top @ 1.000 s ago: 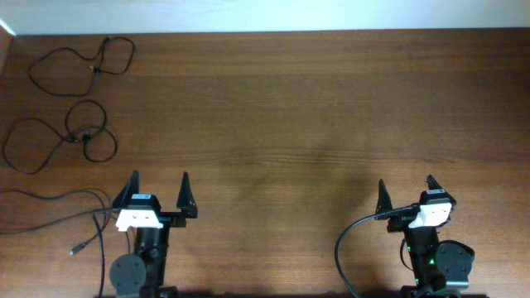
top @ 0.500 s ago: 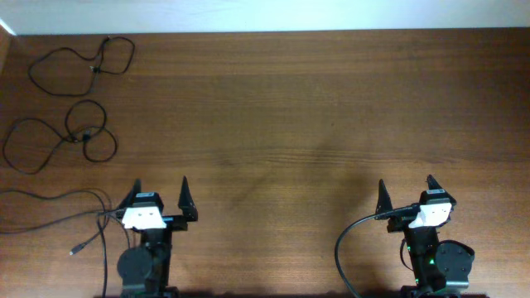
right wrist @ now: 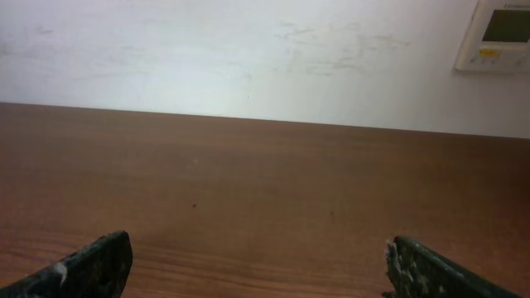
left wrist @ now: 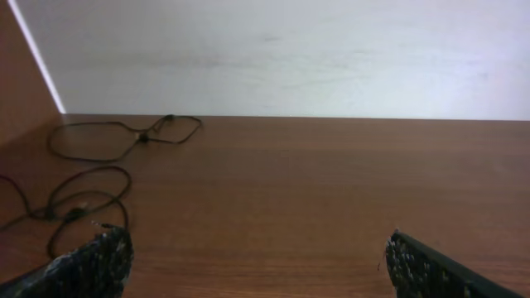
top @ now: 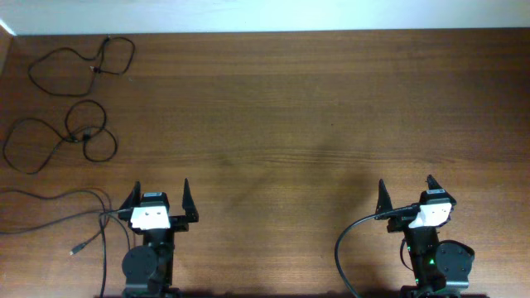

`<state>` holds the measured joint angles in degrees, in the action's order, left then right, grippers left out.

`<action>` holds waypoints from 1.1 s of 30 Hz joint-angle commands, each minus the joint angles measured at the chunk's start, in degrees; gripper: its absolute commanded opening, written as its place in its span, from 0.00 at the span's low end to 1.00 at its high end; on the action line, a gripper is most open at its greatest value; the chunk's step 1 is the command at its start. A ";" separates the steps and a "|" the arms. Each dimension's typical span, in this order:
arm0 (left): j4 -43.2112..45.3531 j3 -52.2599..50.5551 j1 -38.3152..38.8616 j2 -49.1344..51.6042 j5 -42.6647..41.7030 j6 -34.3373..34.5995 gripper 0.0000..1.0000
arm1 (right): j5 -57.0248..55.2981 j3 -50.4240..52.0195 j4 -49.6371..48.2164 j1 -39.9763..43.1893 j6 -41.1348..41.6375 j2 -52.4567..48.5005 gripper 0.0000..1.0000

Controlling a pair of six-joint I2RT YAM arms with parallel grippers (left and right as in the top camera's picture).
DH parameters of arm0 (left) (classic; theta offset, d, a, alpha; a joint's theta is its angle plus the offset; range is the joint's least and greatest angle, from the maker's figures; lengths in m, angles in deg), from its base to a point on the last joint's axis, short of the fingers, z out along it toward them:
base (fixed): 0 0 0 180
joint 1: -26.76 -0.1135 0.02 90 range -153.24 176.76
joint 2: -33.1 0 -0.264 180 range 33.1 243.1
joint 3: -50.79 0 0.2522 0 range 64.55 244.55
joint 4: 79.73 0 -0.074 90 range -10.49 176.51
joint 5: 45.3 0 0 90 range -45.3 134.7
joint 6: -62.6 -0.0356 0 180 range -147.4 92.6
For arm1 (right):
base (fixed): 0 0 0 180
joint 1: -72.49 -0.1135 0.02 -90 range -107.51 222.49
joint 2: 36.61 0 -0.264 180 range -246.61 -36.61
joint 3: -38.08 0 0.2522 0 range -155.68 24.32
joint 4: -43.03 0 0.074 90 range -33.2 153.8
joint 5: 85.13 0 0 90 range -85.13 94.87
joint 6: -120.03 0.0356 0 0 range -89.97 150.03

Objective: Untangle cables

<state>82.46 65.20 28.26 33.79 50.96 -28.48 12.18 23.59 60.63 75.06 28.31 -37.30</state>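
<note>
The thin black flexible cables lie on the brown wooden counter at its far left corner, well apart from both arms. From above they look like two separate cords and not one knot: the far cord makes a flat open loop close to the back edge, and the nearer cord makes several rounds that cross each other around a small plug or joint. The left wrist camera shows the same two cords ahead and to the left. Whether they touch each other, I cannot tell.

The left gripper is at the near edge with its jaws spread wide and holds nothing. The right gripper, at the near right, is equally wide and empty, and no cable is in its camera view.

I judge the cords to be very light, soft and without any stiffness, so they will slide and drag along if one is pulled. They are thin and lie flat, so a pinch must come straight down. The small thicker plug or joint seems the surest place to take hold, or a raised crossing of loops. A thin grey cord with a plug end lies beside the left arm; possibly it is wiring of the arm.
</note>
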 commanded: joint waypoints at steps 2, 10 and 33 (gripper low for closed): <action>-0.11 -0.17 0.22 -0.39 2.58 1.33 0.99 | -0.48 0.42 0.24 -0.31 0.24 0.48 0.98; -0.13 -0.17 0.22 -0.39 2.34 1.84 0.99 | -0.48 0.42 0.24 -0.31 0.24 0.48 0.98; -0.11 -0.13 0.22 -0.35 0.87 1.27 0.99 | -0.48 0.42 0.24 -0.31 0.22 0.48 0.98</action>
<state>82.48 65.20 28.26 33.79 51.77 -27.39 12.18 23.59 60.63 75.06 28.33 -37.30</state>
